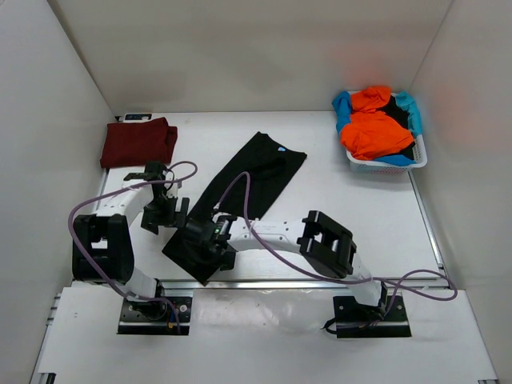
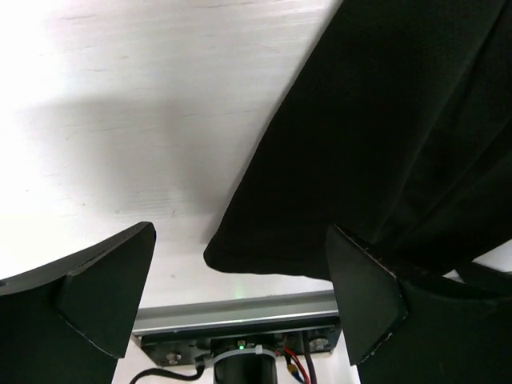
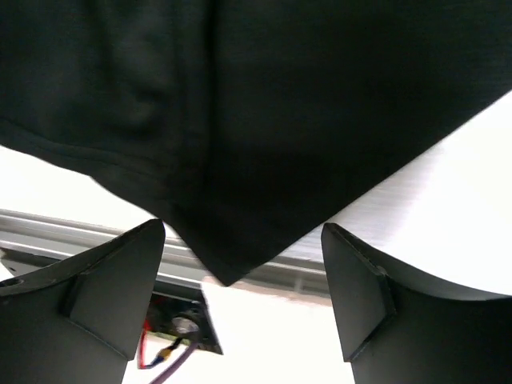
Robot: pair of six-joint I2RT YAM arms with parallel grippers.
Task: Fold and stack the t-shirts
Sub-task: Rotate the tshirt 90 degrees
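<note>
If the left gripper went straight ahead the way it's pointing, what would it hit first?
The left gripper would likely meet the corner of the black t-shirt first, then the table beneath; depth is unclear.

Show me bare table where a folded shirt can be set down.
Widest free patch: the table between the black t-shirt and the basket. A smaller one lies between the dark red t-shirt and the black one. Crowded near-left, where the left tool and right tool hover.
</note>
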